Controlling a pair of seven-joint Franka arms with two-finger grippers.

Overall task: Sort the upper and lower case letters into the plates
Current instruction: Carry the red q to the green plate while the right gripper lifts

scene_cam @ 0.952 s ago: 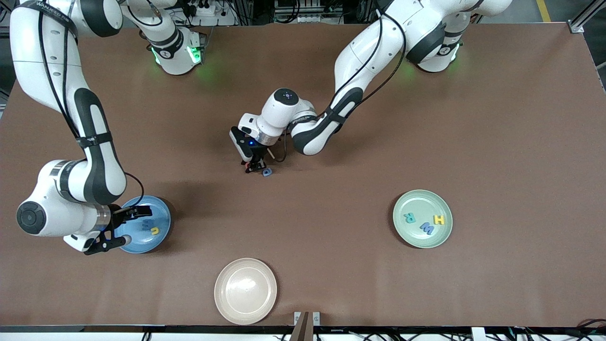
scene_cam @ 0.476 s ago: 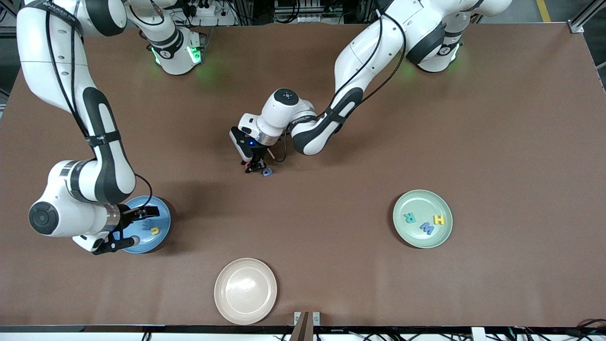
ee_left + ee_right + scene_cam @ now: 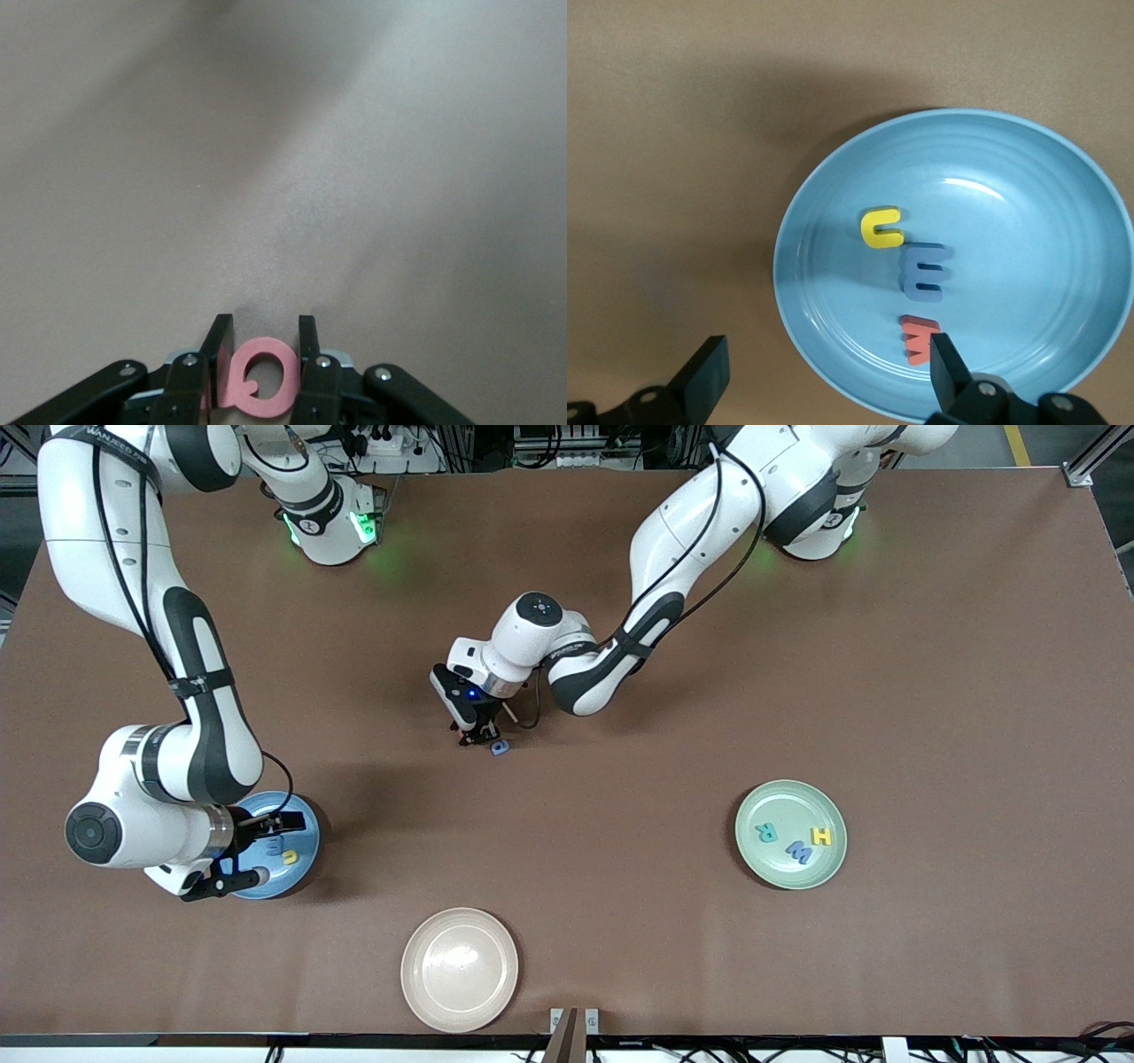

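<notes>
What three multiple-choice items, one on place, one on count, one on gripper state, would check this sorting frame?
1. Where is the beige plate?
A. Nearer the front camera than both other plates
B. Beside the robot bases
C. Stacked on the green plate

2. How many letters lie in the green plate?
A. One
B. Three
C. Five

3. What is the left gripper doing?
A. Open over the blue plate
B. Shut on the red Q
C. Open on bare table

Answers:
1. A: it sits lowest in the front view, below the blue plate and the green plate.
2. B: the teal R, blue W and yellow H lie there.
3. B: the left wrist view shows its fingers clamping the red Q; the right gripper hangs open over the blue plate.
</notes>
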